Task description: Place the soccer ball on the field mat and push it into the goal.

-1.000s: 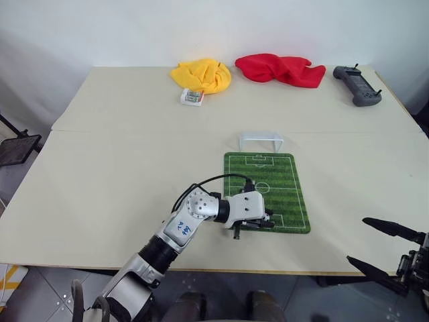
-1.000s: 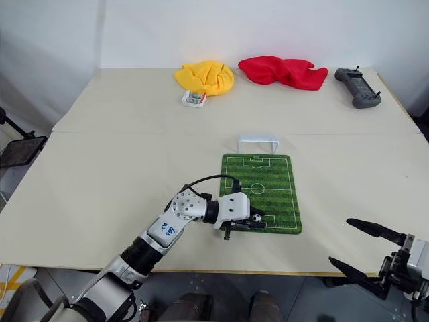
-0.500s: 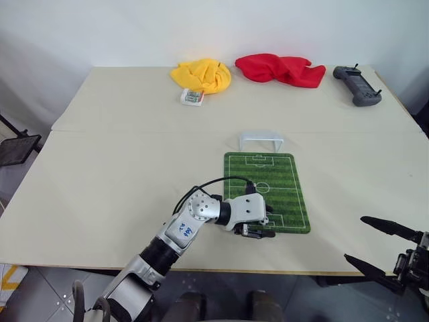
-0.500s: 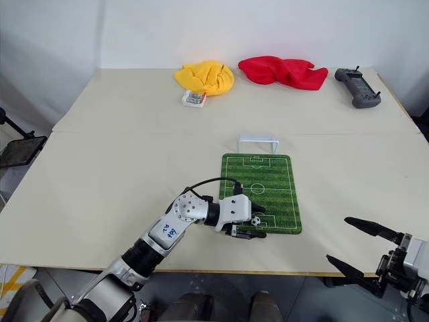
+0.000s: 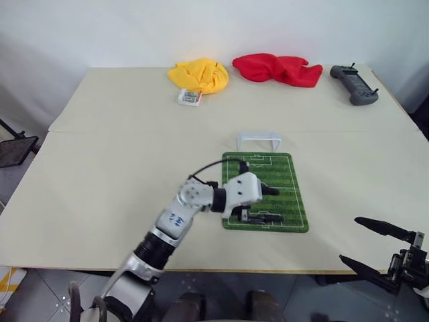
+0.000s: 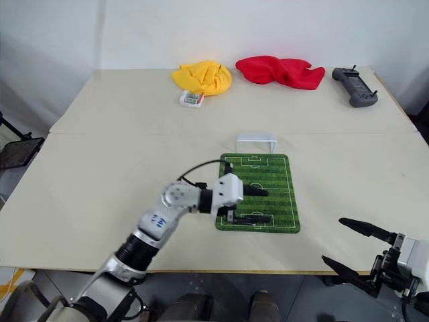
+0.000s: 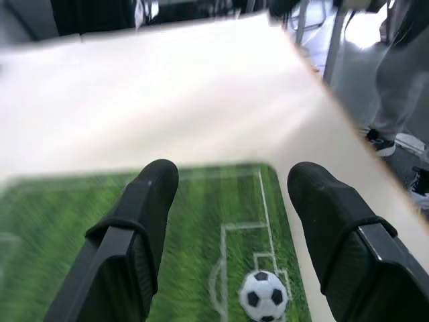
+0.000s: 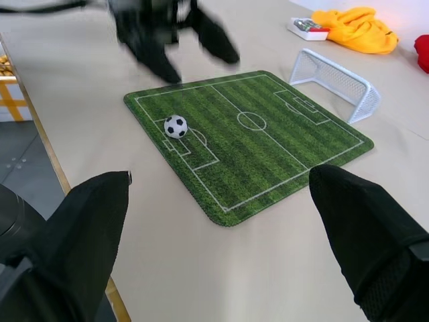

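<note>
A: Soccer ball (image 8: 175, 126) sits free on the field mat (image 8: 268, 144), at the near penalty arc, far end from the goal (image 8: 333, 80).

B: So placing looks done. The left gripper (image 7: 231, 201) hangs above it, fingers spread, holding nothing.

A: Right gripper (image 8: 224, 228) is spread wide too, off the table's edge.

B: Next comes the push: a finger set behind the ball, driven straight down the pitch.

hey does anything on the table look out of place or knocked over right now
Nothing stands out. The soccer ball sits on the field mat, the goal stands upright just past the mat's far end, and the left pincer hangs open above the ball.
</note>
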### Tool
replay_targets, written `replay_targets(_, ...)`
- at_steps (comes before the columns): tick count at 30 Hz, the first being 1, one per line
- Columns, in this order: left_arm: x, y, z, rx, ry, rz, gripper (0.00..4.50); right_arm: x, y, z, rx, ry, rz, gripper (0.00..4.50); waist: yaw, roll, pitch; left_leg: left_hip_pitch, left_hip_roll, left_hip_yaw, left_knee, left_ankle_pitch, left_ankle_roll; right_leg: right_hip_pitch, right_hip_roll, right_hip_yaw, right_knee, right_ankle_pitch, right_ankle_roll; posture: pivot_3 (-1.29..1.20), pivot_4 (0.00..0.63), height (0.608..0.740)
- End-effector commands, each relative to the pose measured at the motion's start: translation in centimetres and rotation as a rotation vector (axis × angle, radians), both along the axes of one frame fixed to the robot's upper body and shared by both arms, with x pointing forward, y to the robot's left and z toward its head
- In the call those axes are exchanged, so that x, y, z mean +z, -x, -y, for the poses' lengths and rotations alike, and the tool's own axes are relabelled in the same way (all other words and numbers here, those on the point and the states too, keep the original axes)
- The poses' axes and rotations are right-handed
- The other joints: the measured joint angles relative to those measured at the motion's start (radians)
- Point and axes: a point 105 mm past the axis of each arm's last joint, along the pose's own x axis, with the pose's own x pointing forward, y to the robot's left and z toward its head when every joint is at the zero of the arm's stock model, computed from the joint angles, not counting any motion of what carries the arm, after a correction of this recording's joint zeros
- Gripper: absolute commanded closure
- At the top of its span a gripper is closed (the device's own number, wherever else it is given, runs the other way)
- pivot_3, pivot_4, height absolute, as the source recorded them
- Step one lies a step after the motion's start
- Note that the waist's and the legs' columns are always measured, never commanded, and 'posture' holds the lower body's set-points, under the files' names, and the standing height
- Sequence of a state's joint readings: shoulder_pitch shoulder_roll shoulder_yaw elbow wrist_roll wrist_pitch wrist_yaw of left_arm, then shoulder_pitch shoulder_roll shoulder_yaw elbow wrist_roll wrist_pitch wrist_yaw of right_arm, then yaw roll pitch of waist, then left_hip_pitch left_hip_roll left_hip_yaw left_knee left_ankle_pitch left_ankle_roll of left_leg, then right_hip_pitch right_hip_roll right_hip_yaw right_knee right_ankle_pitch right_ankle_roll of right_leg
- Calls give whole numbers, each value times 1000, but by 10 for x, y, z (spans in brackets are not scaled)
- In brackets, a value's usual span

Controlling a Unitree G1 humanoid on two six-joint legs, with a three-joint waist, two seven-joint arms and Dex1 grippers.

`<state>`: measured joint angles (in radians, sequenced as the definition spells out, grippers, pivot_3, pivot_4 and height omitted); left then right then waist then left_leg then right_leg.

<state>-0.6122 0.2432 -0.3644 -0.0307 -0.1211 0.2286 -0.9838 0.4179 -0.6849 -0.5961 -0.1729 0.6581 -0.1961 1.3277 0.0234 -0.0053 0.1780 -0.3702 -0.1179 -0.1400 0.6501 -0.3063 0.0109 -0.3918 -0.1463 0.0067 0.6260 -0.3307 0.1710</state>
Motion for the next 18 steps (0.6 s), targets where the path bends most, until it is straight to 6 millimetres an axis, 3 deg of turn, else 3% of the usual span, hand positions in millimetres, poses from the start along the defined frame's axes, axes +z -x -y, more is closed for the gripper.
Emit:
replay_targets(1,-7,21,-8,-69,-35,-57,2263,16,-4,5,-57,-40,109,0,0,1,0,0,0,0,0,0,0,0,0,0,0,0,0,0,150,740)
replay_targets(5,-18,39,-7,-85,-47,-168,3411,6,4,1,7,17,72,0,14,1,0,-1,0,-1,0,0,0,0,0,0,0,0,0,0,150,740)
replay_targets(9,-26,44,4,-73,-56,-203,4459,3,9,2,28,38,38,0,28,1,0,-1,-1,-2,1,0,0,1,0,0,-1,0,0,0,150,740)
replay_targets(18,-47,43,20,11,-115,-222,4459,3,7,4,37,49,16,0,27,1,0,-1,0,0,1,0,0,0,0,0,-1,0,0,0,150,740)
